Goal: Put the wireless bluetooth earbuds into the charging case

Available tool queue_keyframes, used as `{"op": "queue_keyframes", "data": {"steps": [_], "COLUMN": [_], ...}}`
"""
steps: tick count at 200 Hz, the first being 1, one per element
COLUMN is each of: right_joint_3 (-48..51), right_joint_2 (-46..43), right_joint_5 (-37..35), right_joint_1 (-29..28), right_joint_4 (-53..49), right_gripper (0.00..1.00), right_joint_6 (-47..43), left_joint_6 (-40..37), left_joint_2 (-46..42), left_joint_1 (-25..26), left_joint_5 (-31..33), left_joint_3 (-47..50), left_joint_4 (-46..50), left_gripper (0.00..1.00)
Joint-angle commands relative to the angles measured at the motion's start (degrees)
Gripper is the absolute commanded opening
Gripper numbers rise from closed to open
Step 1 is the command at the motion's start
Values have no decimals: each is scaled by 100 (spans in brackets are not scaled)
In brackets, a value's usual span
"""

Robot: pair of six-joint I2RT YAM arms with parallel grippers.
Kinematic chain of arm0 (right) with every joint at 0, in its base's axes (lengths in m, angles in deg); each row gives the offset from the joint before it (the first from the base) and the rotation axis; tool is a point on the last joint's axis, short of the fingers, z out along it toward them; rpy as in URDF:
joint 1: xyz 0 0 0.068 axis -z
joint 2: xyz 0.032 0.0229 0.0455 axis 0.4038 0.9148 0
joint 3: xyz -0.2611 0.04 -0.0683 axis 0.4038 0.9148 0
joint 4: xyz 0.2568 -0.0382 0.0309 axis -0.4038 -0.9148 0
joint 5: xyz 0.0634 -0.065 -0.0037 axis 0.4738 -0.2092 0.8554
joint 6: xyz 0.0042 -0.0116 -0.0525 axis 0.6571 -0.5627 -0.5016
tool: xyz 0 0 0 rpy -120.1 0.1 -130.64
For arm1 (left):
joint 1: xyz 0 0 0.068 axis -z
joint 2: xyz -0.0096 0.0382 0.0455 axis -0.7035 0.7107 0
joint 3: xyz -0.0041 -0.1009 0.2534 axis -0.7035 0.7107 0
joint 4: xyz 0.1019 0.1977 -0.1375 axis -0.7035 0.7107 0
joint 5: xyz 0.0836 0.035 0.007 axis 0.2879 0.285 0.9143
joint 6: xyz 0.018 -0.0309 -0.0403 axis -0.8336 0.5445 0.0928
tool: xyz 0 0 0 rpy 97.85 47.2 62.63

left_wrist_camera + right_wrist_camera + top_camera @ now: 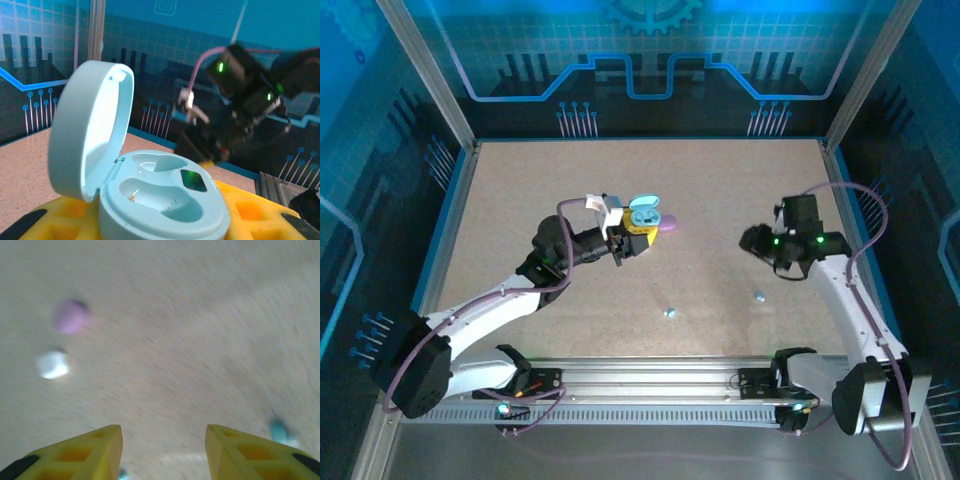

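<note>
Top view: your left gripper (637, 236) is clamped on the open charging case (644, 212), mid-table; two earbuds (669, 313) lie nearer.

Left wrist: both sockets (150, 192) are empty; no legible writing.

Right wrist: right gripper (164, 452) fingers apart, empty. Pickup appears pending; lower onto the teal earbud (279, 430), then close.

Left of the middle of the table (520, 200), the open case (643, 212) sits between the fingers of the left gripper (638, 236), a second case (666, 225) just to its right, with one earbud (669, 313) nearer the front edge and another earbud (758, 296) near the right gripper (164, 450).
</note>
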Motion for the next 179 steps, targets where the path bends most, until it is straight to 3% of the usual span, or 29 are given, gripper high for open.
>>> {"op": "queue_keyframes", "data": {"steps": [1, 70, 179], "right_joint_3": [415, 393, 678], "right_joint_2": [42, 1510, 2224], "right_joint_5": [-545, -652, -464], "right_joint_1": [204, 535, 528], "right_joint_4": [-218, 34, 370], "right_gripper": [45, 37, 40], "right_joint_6": [245, -590, -332], "left_joint_6": [-61, 9, 10], "left_joint_2": [-104, -102, -117], "left_joint_1": [8, 8, 12], "left_joint_5": [102, 19, -2], "left_joint_3": [43, 39, 38], "left_joint_4": [-256, -256, -227], "left_gripper": [29, 29, 29]}}
